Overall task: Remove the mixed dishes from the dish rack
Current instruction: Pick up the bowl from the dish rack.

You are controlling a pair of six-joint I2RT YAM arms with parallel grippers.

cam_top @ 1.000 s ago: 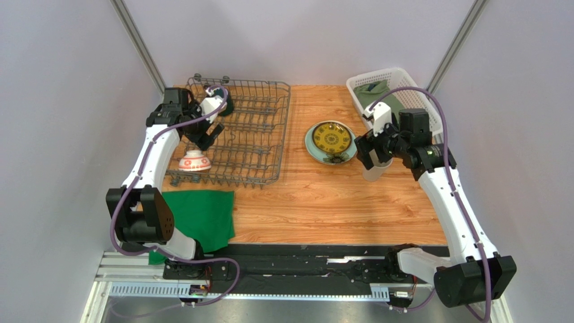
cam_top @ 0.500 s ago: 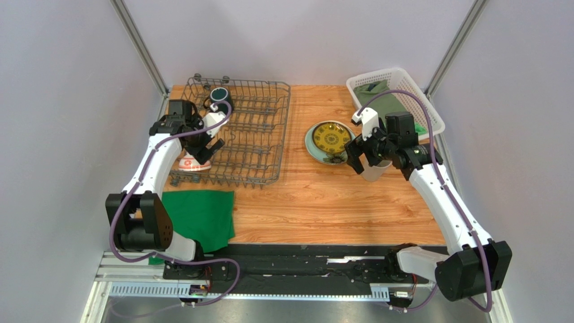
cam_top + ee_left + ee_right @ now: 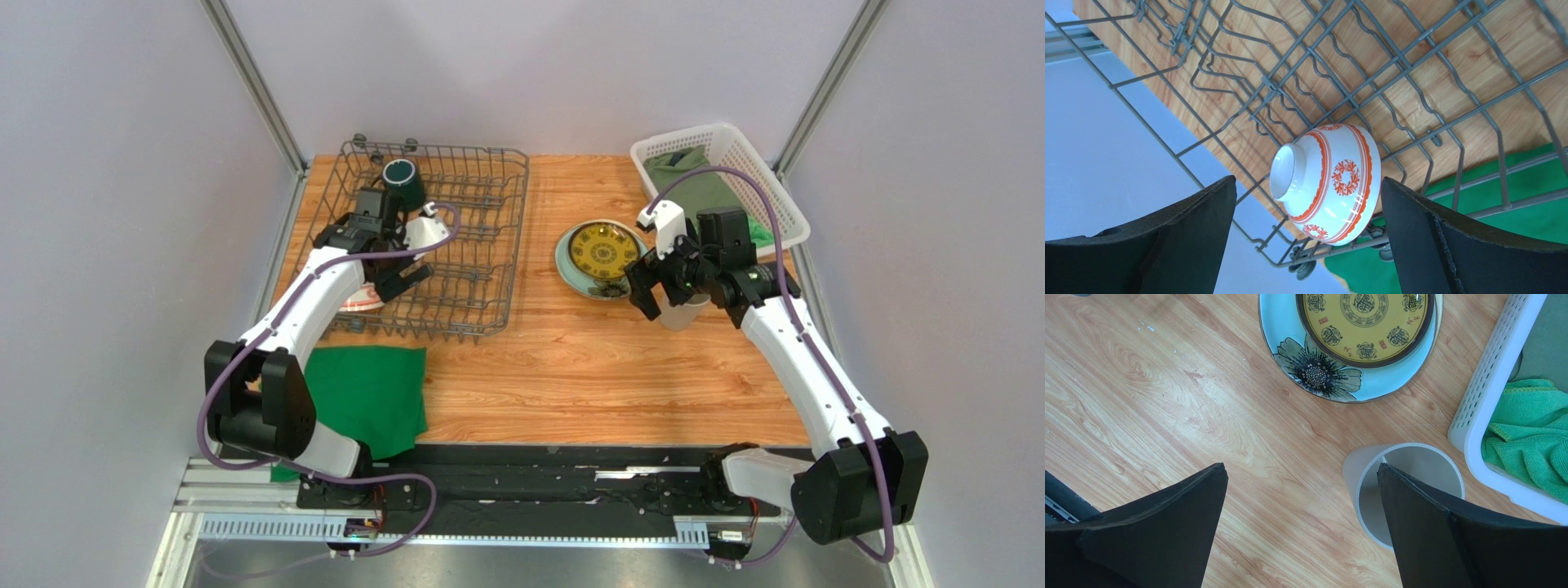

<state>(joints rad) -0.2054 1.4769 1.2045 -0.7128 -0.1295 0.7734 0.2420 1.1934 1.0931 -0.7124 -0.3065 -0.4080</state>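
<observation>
Wooden counter [image 3: 613,368], grey walls all round. Over the dish rack [image 3: 472,233] the left tool [image 3: 1308,184] is spread wide, and between its fingers lies the small red-and-white bowl [image 3: 1330,180], tipped on its side in the rack, foot toward the left finger. Now the right tool [image 3: 1301,468]: wide, empty. Beige cup [image 3: 1407,490] upright by its right finger, yellow plate [image 3: 1364,318] on the teal plate [image 3: 1315,370] ahead, white basket [image 3: 1487,386] to the right.

We log the dark grey wire dish rack [image 3: 472,263] holding a dark green mug [image 3: 401,181] at its far-left corner and a red-and-white bowl [image 3: 1327,180] on its side at the near left. On the counter [image 3: 589,368] to its right, the yellow patterned plate [image 3: 1364,318] sits on the teal plate [image 3: 1315,370], with the beige cup [image 3: 1407,490] upright nearby.
</observation>
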